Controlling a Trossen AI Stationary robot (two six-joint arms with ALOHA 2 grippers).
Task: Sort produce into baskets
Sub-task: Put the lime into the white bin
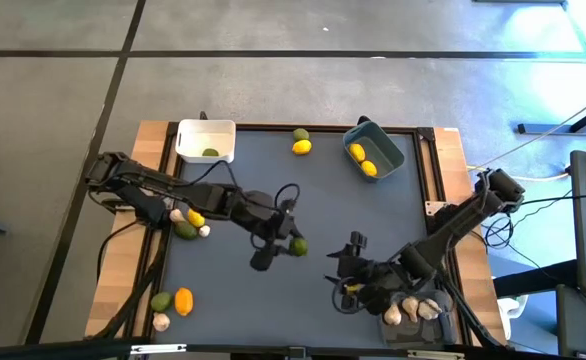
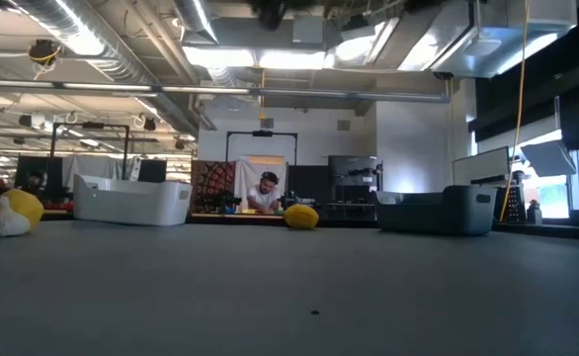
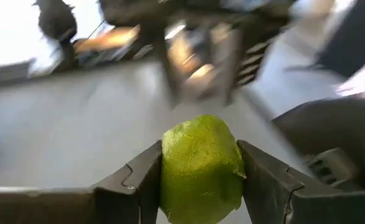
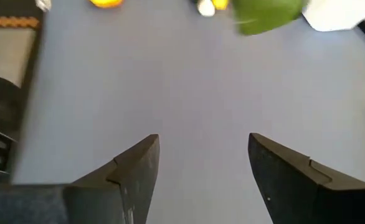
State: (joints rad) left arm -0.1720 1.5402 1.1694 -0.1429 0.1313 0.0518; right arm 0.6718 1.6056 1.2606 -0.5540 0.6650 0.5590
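My left gripper (image 1: 295,245) hangs over the middle of the dark mat, shut on a green roundish fruit (image 3: 201,168). My right gripper (image 4: 204,146) is open over bare mat near the front right (image 1: 341,268), with nothing between its fingers. At the far edge, a white basket (image 1: 206,140) holds one green fruit. A blue-grey basket (image 1: 373,155) at the far right holds two yellow fruits. At the near right corner a clear basket (image 1: 420,310) holds garlic bulbs. My left gripper pinches the green fruit's two opposite sides (image 3: 167,174) between its two fingers (image 3: 263,180). The fingers come from the table's left, slanting down. The fruit's rounded end sticks out past the fingertips. It is lifted clear of the mat.
Loose produce lies on the mat: a green and a yellow fruit at the far edge (image 1: 301,142), a mixed cluster under the left arm (image 1: 188,222), and several more pieces at the near left corner (image 1: 173,302). A person sits at a bench in the room behind (image 2: 266,193).
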